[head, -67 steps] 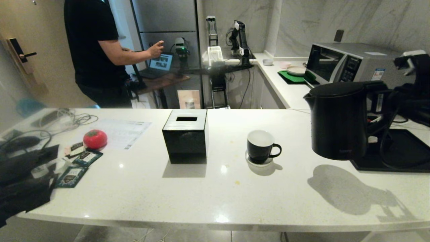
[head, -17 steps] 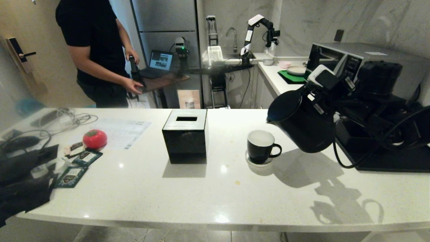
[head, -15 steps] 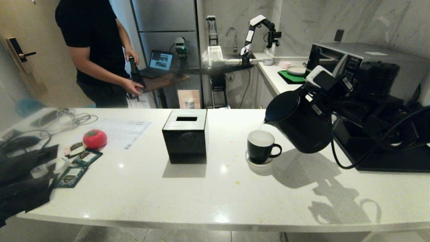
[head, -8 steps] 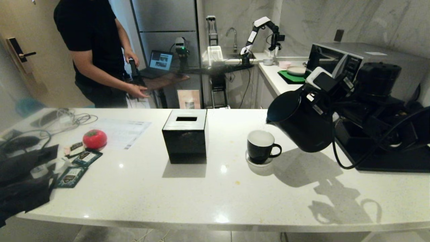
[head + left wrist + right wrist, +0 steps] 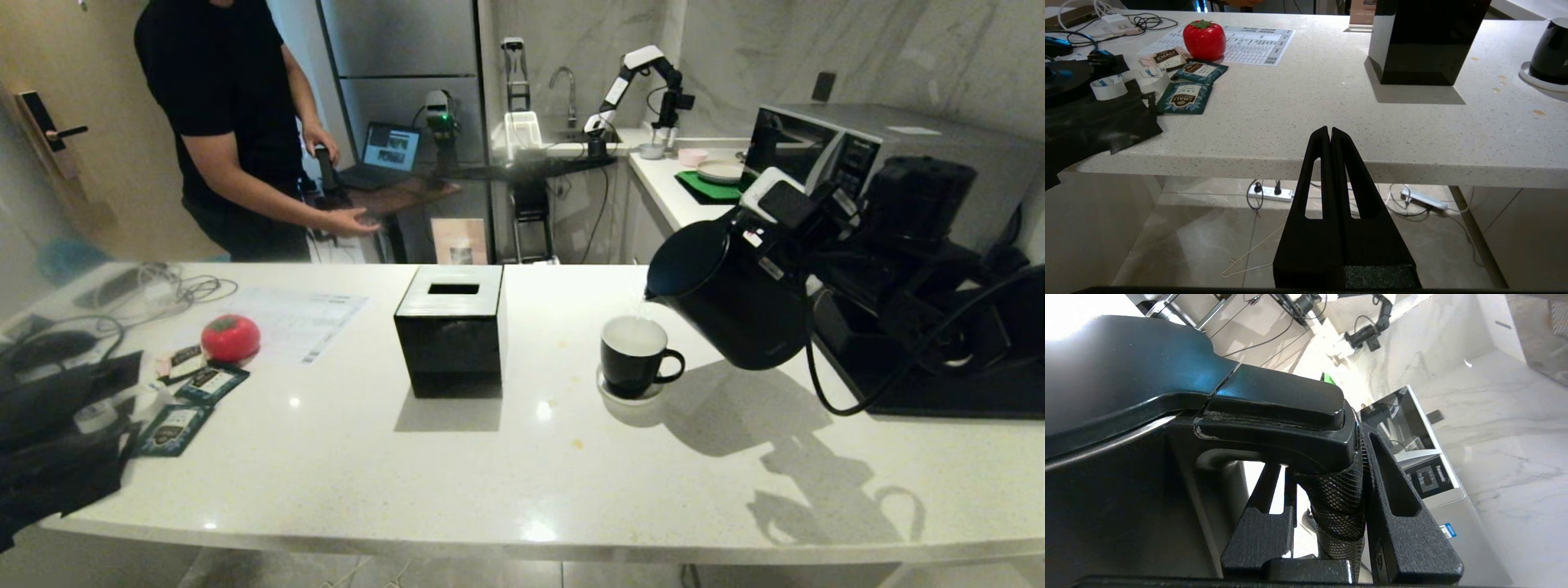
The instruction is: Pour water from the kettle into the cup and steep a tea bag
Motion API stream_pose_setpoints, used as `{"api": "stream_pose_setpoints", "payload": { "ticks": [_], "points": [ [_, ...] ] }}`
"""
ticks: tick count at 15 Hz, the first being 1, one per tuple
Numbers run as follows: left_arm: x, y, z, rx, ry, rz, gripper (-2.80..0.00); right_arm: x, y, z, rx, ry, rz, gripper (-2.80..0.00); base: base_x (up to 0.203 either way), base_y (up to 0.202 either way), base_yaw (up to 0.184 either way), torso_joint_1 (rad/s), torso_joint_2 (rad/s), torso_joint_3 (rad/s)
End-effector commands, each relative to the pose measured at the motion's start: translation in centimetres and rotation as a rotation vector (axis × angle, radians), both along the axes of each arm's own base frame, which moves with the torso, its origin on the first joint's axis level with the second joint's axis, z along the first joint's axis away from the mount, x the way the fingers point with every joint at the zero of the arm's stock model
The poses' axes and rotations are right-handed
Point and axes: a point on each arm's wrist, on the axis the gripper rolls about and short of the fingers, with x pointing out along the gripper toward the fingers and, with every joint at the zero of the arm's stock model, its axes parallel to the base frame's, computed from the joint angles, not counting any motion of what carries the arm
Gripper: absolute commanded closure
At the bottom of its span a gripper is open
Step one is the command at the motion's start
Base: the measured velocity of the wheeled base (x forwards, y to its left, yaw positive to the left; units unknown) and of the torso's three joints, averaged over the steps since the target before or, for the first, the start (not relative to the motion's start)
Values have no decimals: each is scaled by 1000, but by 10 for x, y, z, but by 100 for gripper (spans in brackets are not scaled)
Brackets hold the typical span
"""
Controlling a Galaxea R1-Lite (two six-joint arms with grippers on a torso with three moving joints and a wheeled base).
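- Head view shows you the kettle up in the air, tipped so its spout hangs just above the cup.
- Your right claw is pinching the kettle's handle. One finger sits on each side of the part wrapped in mesh.
- The kettle is big and has water in it, so it is likely heavy. The handle is the right place to hold it. Its smooth round body would probably slip.
- The mesh wrap looks rough, so it should help the claw not slide.
- As water runs out, the kettle will get lighter. Tip it slowly so the water does not splash.
- The cup stands on a small white coaster on the white surface. It is small, shiny and light, and it could break. Do not bump it with the spout.
- Your left claw is pressed together and holds nothing. It waits low, in front of the edge of the surface.
- You cannot pick out the pale tea bag for sure. Dark teal sachets lie at the far left by a red tomato toy.
- A tea bag is thin, soft and very light. Pinch it gently by its edge.
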Motion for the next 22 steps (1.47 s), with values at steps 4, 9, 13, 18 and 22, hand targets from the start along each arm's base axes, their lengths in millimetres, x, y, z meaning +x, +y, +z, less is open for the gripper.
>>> {"api": "stream_pose_setpoints", "payload": {
  "ticks": [4,9,13,18,22],
  "points": [
    [0,0,0,0,0,0,0,-2,1,-4,-7,-4,1,0,0,0,0,0,0,0],
    [0,0,0,0,0,0,0,-4,2,-6,-41,-22,82,0,0,0,0,0,0,0],
    [0,0,0,0,0,0,0,-5,2,-9,-52,-25,83,0,0,0,0,0,0,0],
    [0,0,0,0,1,0,0,-5,2,-10,-53,-22,83,0,0,0,0,0,0,0],
    [0,0,0,0,0,0,0,-5,1,-11,-53,-19,81,0,0,0,0,0,0,0]
  ]
}}
